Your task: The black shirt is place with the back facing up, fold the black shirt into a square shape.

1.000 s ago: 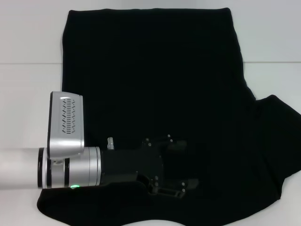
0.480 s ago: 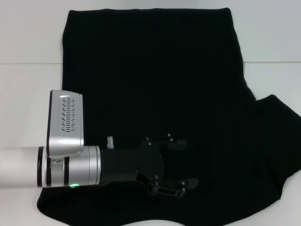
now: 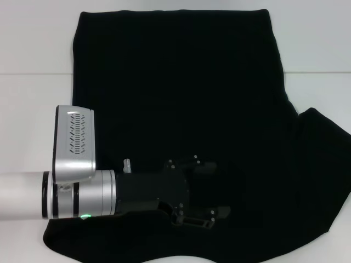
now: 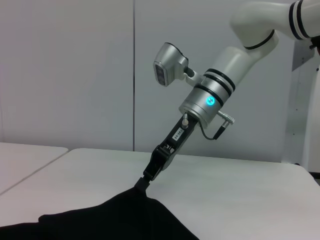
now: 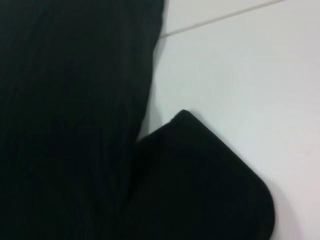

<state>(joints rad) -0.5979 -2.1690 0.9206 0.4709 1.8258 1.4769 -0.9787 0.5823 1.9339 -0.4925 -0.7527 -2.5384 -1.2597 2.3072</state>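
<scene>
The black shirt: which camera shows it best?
The head view: the black shirt lies spread across the white table, with the left gripper over its near part. The left wrist view shows only a corner pinched by the right gripper; the right wrist view shows a sleeve.

Black shirt [image 3: 186,98]: large, plain, soft black fabric, no lettering visible. Spread flat on white surface, filling centre of head view from top edge to bottom edge. Left side folded inward, edge straight down upper left. Right sleeve splayed toward lower right of frame. In left wrist view, shirt corner pinched and lifted into peak at lower centre. In right wrist view, sleeve is lifted, lower centre, beside shirt body.
</scene>
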